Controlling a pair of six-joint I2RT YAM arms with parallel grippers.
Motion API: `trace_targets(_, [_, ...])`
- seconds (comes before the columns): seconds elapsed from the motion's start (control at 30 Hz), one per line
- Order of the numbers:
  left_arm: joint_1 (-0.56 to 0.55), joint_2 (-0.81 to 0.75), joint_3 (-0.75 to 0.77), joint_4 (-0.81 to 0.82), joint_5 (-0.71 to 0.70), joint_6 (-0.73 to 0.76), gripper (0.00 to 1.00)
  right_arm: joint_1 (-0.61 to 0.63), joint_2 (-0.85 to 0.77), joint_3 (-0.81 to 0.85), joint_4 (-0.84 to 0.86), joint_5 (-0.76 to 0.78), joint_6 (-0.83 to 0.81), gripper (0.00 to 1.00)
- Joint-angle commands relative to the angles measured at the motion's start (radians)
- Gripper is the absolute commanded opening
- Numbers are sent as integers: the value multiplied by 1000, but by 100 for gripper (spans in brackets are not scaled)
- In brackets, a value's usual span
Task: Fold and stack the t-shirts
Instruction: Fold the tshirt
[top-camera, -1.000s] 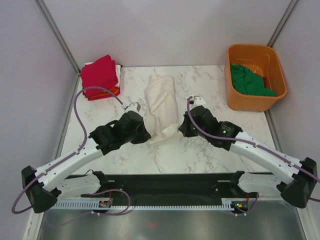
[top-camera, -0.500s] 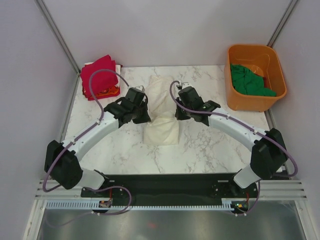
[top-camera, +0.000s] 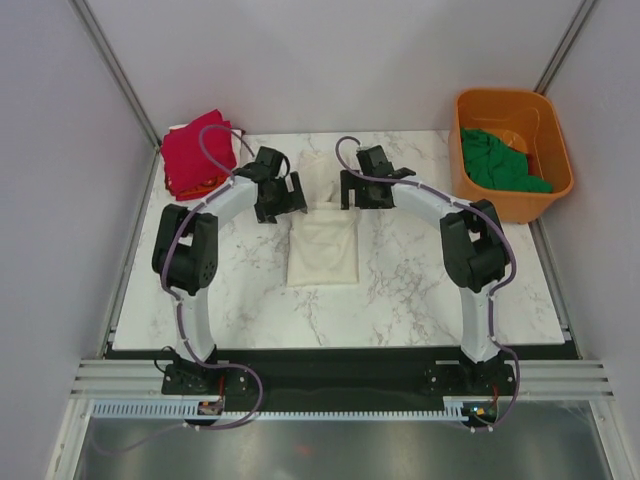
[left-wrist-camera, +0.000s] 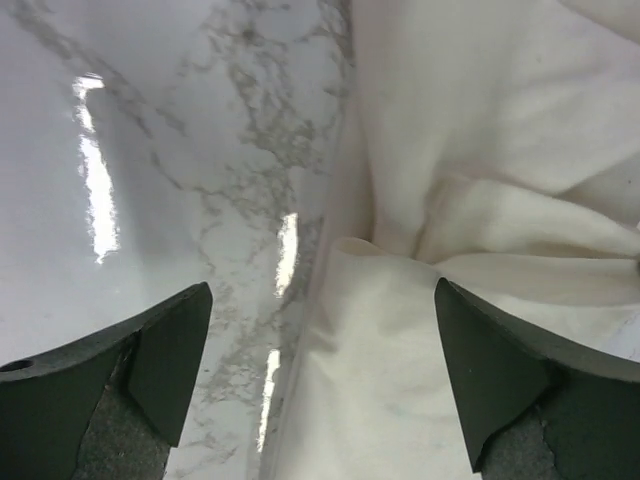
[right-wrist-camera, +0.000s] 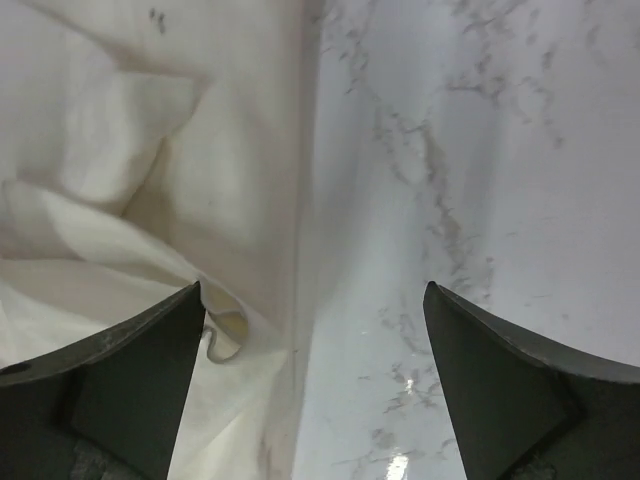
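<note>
The cream shirt (top-camera: 322, 250) lies mid-table as a long strip with only its near part folded over, so more folding remains. The step in hand reads as letting go of the folded-over end partway along it. The left fingers (left-wrist-camera: 165, 350) and right fingers (right-wrist-camera: 500, 370) are both spread wide and hold nothing. Each pair straddles a corner of the folded-over flap, one finger over cloth and the other over bare table (top-camera: 400, 290). The strip's long axis runs near-to-far, about twice as long as it is wide. It narrows slightly toward the far end, and the wrist views show bunched creases at the flap's edge. Collar and hem cannot be told apart. Next, I judge, the shirt needs another grip and further folding before a carry to the red stack (top-camera: 195, 150) at the far-left corner. The green shirt (top-camera: 495, 160) waits in the tub (top-camera: 560, 150).
</note>
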Motion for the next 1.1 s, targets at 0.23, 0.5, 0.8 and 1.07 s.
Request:
trace_targets(0.23, [40, -276, -79, 13, 23, 37, 100, -21, -365, -208, 39, 26, -12, 98])
trace_targets(0.5, [-4, -483, -537, 192, 201, -55, 88, -19, -534, -667, 277, -374, 214, 95])
trace_targets(0.8, [-29, -647, -830, 275, 206, -106, 88, 4, -514, -911, 464, -466, 263, 93])
trace_targets(1.07, [-33, -583, -926, 428, 263, -147, 87, 50, -445, -947, 548, -472, 304, 80])
